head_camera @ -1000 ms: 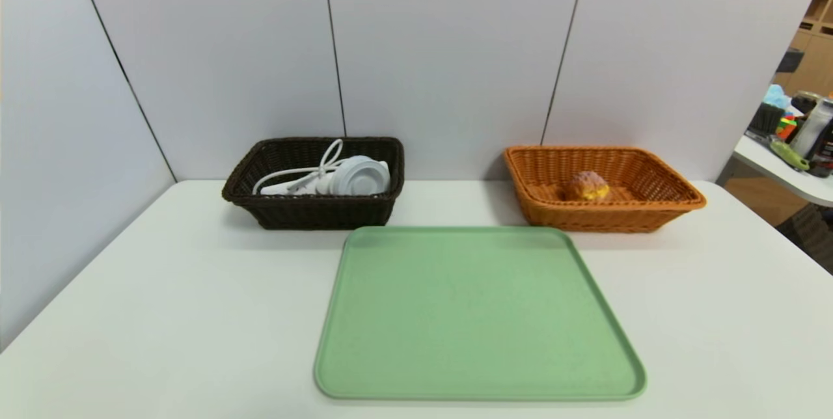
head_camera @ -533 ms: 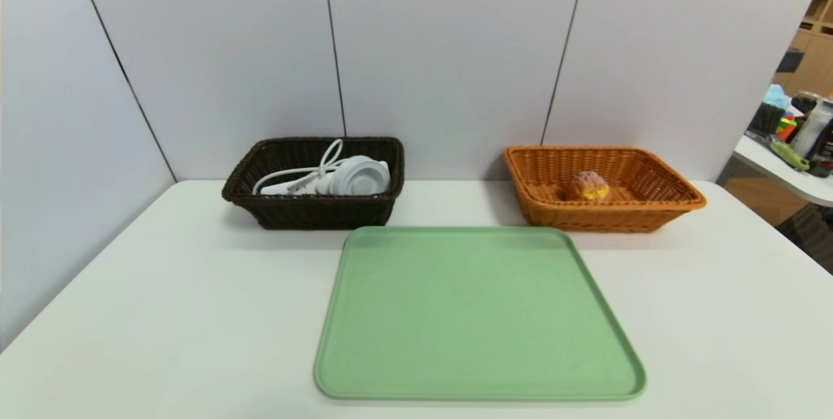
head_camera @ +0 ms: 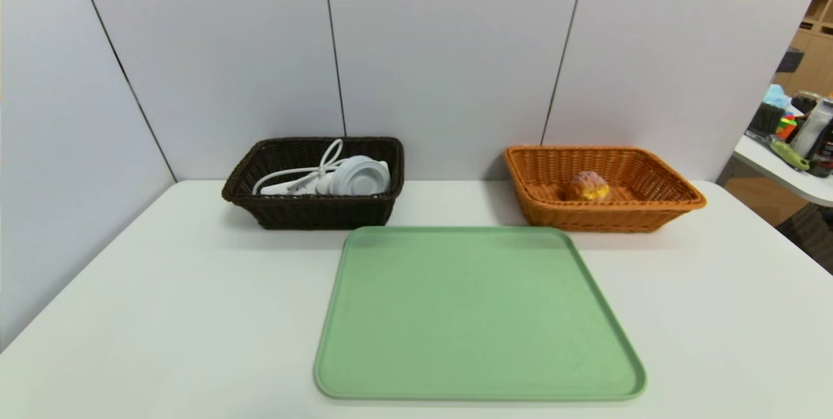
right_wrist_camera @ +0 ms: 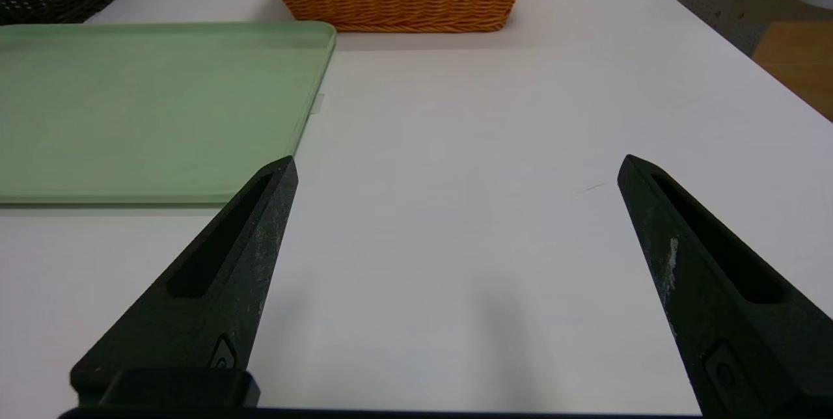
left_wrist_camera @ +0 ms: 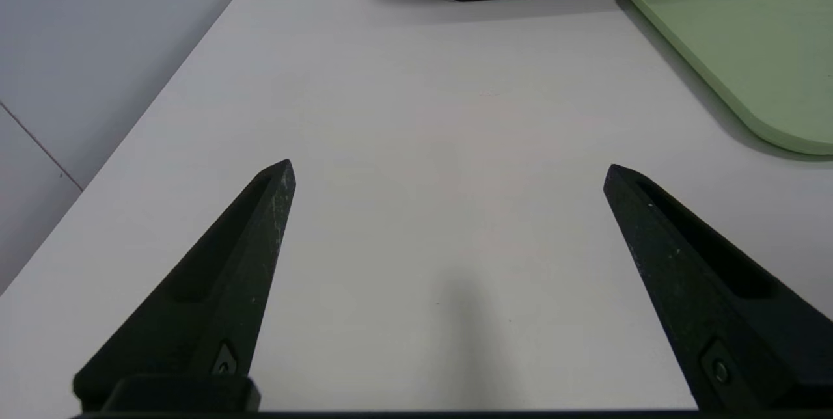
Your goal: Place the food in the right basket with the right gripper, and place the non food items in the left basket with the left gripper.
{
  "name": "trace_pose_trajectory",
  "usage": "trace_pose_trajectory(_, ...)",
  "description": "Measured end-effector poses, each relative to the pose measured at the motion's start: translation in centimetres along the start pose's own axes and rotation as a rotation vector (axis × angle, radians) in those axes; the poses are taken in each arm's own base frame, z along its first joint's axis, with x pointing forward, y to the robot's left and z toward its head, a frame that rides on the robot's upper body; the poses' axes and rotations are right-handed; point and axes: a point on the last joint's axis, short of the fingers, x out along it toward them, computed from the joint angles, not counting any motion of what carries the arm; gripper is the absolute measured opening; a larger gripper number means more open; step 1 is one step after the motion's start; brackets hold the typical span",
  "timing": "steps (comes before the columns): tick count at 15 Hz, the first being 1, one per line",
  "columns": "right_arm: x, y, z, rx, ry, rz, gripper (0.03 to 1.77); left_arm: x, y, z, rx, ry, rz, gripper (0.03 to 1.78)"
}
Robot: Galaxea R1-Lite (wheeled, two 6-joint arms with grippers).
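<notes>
Nothing changed since a second ago: green tray (head_camera: pixel 478 315) bare, headphones (head_camera: pixel 355 176) in dark basket (head_camera: pixel 312 211), pastry (head_camera: pixel 587 186) in orange basket (head_camera: pixel 605 214); left hand (left_wrist_camera: pixel 449 168) and right hand (right_wrist_camera: pixel 455 165) both spread wide, empty, over tabletop (head_camera: pixel 163 315). Sorting apparently finished.

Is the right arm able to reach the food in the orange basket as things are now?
Probably yes. The right end effector is open over bare table, the orange basket is open-topped, and the food lies uncovered inside.

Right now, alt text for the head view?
An empty green tray lies on a white table. Behind it, a dark wicker basket holds white headphones; an orange wicker basket holds a pastry.
</notes>
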Motion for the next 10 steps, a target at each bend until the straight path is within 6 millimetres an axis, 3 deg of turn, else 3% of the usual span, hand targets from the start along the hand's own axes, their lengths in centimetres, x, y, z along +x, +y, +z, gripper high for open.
trace_pose_trajectory(10,0.00,0.02,0.02,-0.007,-0.001,0.007,1.70,0.00,0.00,0.00,0.000,0.000,0.000,1.69)
